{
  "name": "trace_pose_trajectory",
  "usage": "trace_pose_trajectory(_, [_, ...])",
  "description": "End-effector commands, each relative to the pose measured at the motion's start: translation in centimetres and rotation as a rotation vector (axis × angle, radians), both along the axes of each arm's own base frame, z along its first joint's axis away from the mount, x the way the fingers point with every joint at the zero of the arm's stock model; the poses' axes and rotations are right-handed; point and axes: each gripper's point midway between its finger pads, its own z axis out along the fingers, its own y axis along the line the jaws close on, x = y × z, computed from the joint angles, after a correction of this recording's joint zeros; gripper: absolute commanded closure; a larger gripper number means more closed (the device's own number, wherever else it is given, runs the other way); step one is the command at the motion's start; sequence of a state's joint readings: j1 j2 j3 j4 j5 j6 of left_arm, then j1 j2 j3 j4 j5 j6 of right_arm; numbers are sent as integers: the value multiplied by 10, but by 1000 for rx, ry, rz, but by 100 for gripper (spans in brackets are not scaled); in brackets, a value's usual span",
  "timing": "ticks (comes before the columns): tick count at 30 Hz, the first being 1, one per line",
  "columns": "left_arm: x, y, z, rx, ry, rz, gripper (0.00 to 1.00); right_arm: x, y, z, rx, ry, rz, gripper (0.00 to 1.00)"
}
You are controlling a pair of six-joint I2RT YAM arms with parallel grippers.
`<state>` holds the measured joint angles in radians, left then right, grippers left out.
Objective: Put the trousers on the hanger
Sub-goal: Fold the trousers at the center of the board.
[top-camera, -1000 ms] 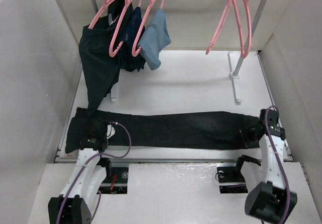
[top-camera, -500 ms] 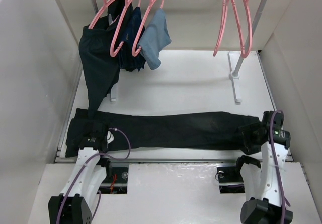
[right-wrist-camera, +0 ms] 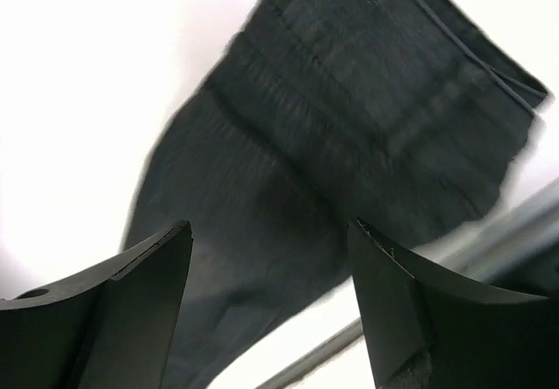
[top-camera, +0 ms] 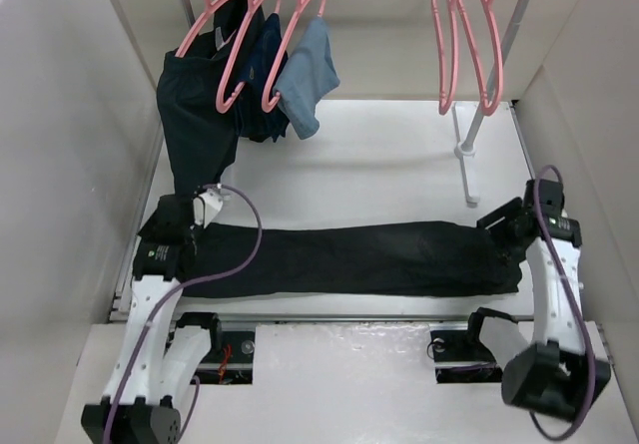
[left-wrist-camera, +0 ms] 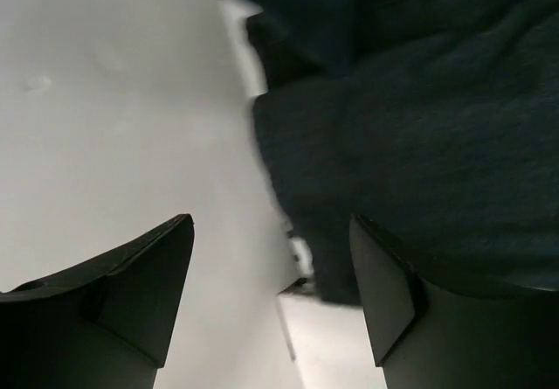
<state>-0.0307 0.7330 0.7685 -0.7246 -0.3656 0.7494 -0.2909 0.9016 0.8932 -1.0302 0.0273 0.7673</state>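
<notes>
White table [top-camera: 379,165] carries the trousers [top-camera: 349,259] spread flat, not yet on a hanger [top-camera: 437,25]; left gripper [left-wrist-camera: 271,223] and right gripper [right-wrist-camera: 269,225] gape empty.

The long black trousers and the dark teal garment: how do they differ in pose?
The long black fabric trousers lie flat on the white table; the dark teal garment hangs from a pink plastic hanger. The trousers stretch sideways; the garment drapes downward. Both are dark cloth.

The trousers' [top-camera: 359,257] left end (blurred up close) seems hidden under the left arm [top-camera: 146,309].
</notes>
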Motion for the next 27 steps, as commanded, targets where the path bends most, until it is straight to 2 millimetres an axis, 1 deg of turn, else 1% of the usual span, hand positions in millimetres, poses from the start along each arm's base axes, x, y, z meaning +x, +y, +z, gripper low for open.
trace_pose_trajectory(1, [9, -13, -62, -82, 107, -11, 32, 18, 6, -48, 47, 51, 73, 23])
trace_pose_trajectory(2, [8, -8, -82, -53, 178, 2, 32, 24, 7, -68, 77, 90, 81, 23])
trace_pose_trajectory(3, [-4, 0, -104, -8, 234, 33, 33, 26, 14, -80, 120, 105, 98, 23])
trace_pose_trajectory(4, [6, 2, -110, 12, 199, 27, 33, 22, 20, -98, 148, 142, 102, 23])
trace_pose_trajectory(5, [8, 3, -118, 33, 207, 0, 33, 28, 18, -113, 154, 161, 101, 23])
trace_pose_trajectory(6, [9, 5, -124, 51, 204, -9, 34, 32, 20, -119, 160, 167, 102, 23])
trace_pose_trajectory(7, [13, 3, -130, 60, 179, -31, 36, 34, 21, -126, 147, 185, 113, 23])
trace_pose_trajectory(8, [16, 3, -131, 65, 164, -37, 36, 40, 20, -128, 136, 190, 120, 23])
trace_pose_trajectory(9, [18, 1, -134, 71, 167, -55, 36, 43, 20, -137, 131, 225, 138, 23])
trace_pose_trajectory(10, [21, 1, -135, 71, 163, -55, 36, 52, 20, -137, 118, 224, 148, 23])
trace_pose_trajectory(11, [26, 1, -137, 70, 134, -54, 36, 72, 17, -127, 66, 198, 175, 23])
trace_pose_trajectory(12, [30, 1, -139, 80, 123, -65, 36, 79, 15, -131, 48, 229, 178, 23])
trace_pose_trajectory(13, [34, 3, -138, 104, 110, -76, 36, 89, 12, -129, 13, 226, 194, 23])
trace_pose_trajectory(14, [46, 3, -133, 109, 49, -79, 36, 113, 4, -115, -33, 186, 186, 22])
trace_pose_trajectory(15, [51, 2, -132, 109, 32, -78, 36, 123, 2, -112, -42, 177, 198, 22])
trace_pose_trajectory(16, [52, 2, -138, 109, 47, -79, 36, 135, 1, -115, -43, 171, 198, 22])
trace_pose_trajectory(17, [64, 3, -128, 115, 15, -70, 36, 146, 0, -110, -46, 143, 209, 22])
trace_pose_trajectory(18, [70, 4, -125, 122, 9, -64, 36, 167, -1, -96, -57, 86, 220, 22])
trace_pose_trajectory(19, [75, 3, -129, 114, 27, -57, 36, 176, -3, -88, -65, 55, 219, 22])
trace_pose_trajectory(20, [77, 3, -128, 105, 36, -48, 36, 182, -4, -82, -80, 39, 238, 22])
trace_pose_trajectory(21, [80, 2, -124, 86, 44, -27, 36, 183, -4, -75, -105, 36, 250, 21])
trace_pose_trajectory(22, [79, 1, -124, 79, 62, -34, 37, 183, -1, -68, -123, 29, 265, 21])
trace_pose_trajectory(23, [75, -2, -128, 63, 85, -36, 37, 179, -1, -55, -134, 12, 276, 19])
trace_pose_trajectory(24, [73, -6, -129, 41, 91, -55, 37, 172, -2, -52, -143, 11, 271, 19])
trace_pose_trajectory(25, [64, -7, -134, 31, 125, -65, 37, 160, -7, -54, -141, 18, 255, 18])
trace_pose_trajectory(26, [60, -9, -131, 26, 118, -80, 37, 151, -10, -35, -154, -28, 239, 18])
trace_pose_trajectory(27, [56, -10, -132, 23, 126, -95, 37, 141, -14, -31, -150, -36, 211, 18])
